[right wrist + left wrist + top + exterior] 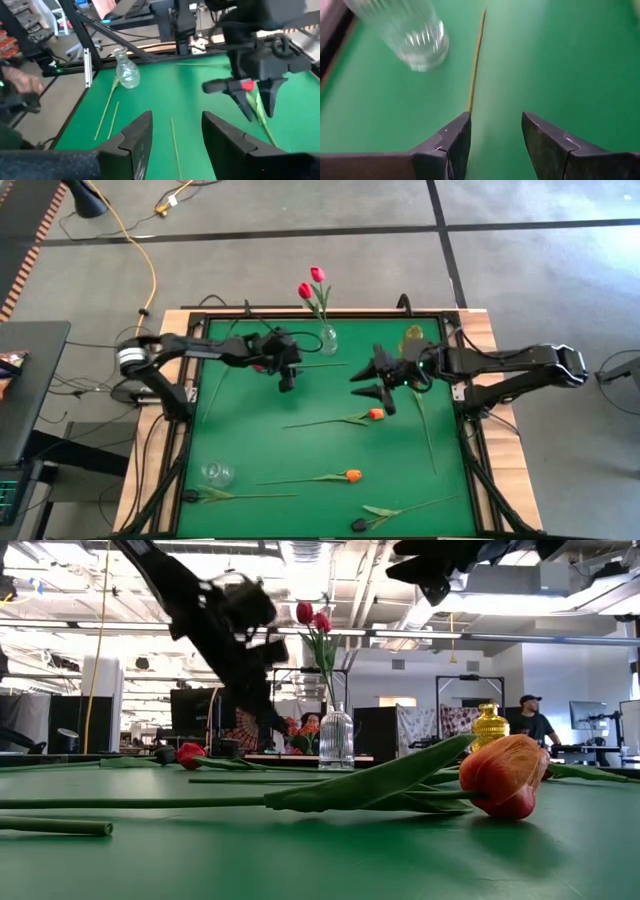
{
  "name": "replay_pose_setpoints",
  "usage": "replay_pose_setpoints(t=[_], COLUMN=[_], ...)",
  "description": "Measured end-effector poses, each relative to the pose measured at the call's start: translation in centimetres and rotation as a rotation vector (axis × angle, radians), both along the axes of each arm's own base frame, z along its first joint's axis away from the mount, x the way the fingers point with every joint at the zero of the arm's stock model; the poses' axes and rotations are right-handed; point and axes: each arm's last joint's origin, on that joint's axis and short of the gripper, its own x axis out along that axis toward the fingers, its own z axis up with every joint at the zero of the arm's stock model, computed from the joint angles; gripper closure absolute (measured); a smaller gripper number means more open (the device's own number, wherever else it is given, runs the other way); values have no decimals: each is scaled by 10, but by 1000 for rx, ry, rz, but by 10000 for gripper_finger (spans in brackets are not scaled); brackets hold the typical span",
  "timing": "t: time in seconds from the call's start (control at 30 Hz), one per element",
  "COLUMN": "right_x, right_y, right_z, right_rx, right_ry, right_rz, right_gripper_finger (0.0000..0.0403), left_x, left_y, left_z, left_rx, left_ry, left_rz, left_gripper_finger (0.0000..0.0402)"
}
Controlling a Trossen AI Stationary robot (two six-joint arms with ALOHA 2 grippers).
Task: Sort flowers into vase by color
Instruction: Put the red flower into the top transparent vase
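Observation:
A clear vase (pixel 328 338) at the table's far middle holds two red tulips (pixel 312 283) by their stems. A third red tulip (pixel 262 365) lies on the green mat, its stem (pixel 325 364) running toward the vase's foot. My left gripper (pixel 287 377) is open and points down just over this stem (pixel 475 65), which runs out from beside one finger (pixel 455 137). My right gripper (pixel 378 383) is open and empty above the mat, near a yellow vase (pixel 413 335). Orange tulips (pixel 376 414) (pixel 352 476) and dark tulips (pixel 190 495) (pixel 358 524) lie on the mat.
A second clear vase (pixel 215 473) is at the near left of the mat. A loose stem (pixel 426 430) lies near the right edge. A black frame (pixel 300 315) rims the table. In the low view an orange tulip (pixel 505 775) lies close to the camera.

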Motion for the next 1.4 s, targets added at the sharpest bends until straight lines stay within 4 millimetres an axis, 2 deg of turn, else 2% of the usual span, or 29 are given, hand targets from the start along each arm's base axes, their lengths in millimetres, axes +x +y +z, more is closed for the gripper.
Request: replay_pose_setpoints(t=[0.1, 0.2, 0.4, 0.53, 0.67, 0.83, 1.07, 1.27, 1.4], right_x=[2, 4, 3, 3, 3, 1, -4, -27, -37], right_y=[9, 17, 30, 30, 27, 27, 27, 16, 7], right_z=[-2, -3, -3, -3, -4, -4, -2, 14, 22], right_rx=[11, 31, 40, 36, -44, -171, -315, -416, -475], right_ry=[12, 12, 7, 12, 20, 22, 22, 1, -33], right_rz=[-63, -136, -175, -177, -162, -114, -51, -76, -109], right_gripper_finger=[207, 207, 207, 207, 207, 207, 207, 207, 207], left_x=[1, 0, -1, -3, -4, -6, -8, -6, 2], left_y=[12, 22, 29, 28, 26, 25, 25, 24, 24], left_z=[-19, -30, -37, -40, -41, -42, -43, -31, 1], left_rx=[-2, 6, 30, 14, -10, -46, -90, -160, -227], left_ry=[58, 76, 94, 126, 142, 154, 171, 185, 188], left_rz=[-16, -8, -24, -27, -15, 33, 113, 194, 201], left_gripper_finger=[236, 236, 236, 237, 244, 289, 385, 394, 399])
